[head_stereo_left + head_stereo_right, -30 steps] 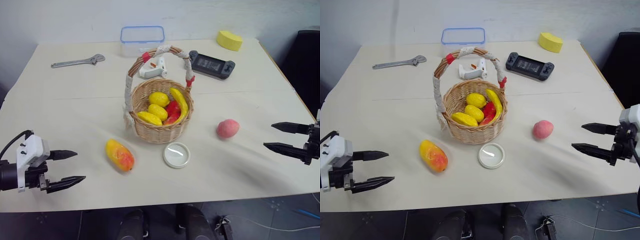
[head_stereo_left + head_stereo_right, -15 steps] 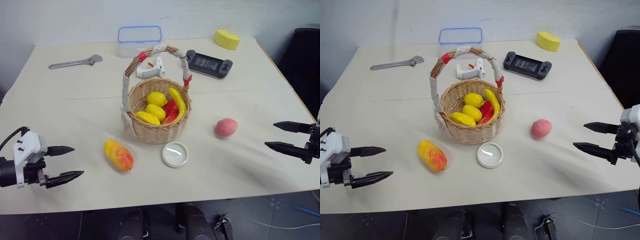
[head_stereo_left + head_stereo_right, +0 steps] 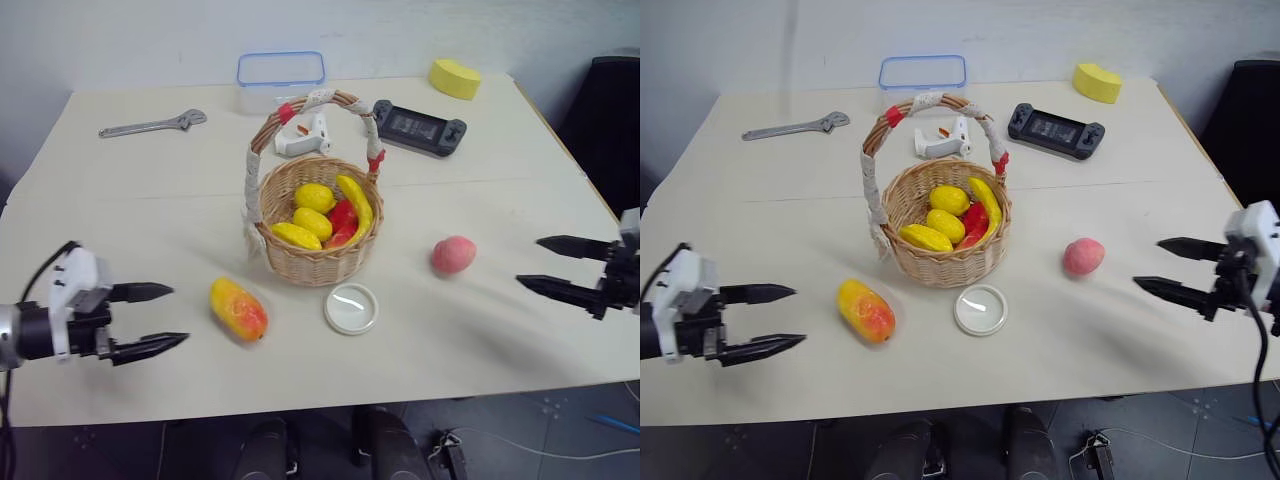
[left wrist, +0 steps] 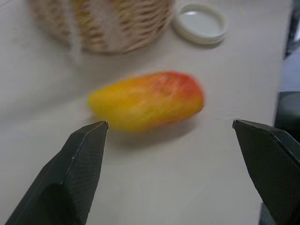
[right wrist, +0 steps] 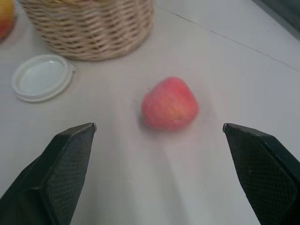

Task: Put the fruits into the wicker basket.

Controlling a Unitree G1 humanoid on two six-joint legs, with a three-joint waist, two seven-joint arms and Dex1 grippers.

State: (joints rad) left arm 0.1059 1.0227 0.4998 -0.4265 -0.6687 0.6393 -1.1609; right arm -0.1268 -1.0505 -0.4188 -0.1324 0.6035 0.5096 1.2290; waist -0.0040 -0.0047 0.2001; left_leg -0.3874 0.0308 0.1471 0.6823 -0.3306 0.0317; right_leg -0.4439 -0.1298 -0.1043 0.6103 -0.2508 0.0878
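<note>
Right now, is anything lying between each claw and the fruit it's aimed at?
No. Bare table lies between the open left gripper and the mango, and between the open right gripper and the peach. The white lid sits between the two fruits.

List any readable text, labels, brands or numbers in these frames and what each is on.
None can be read.
Handheld game console: its dark screen shows faint marks, too small to read.
White glue gun: no legible label.
Wrench: any stamping is too small to read.
White lid, clear plastic box, wicker basket, yellow sponge: no print visible.
</note>
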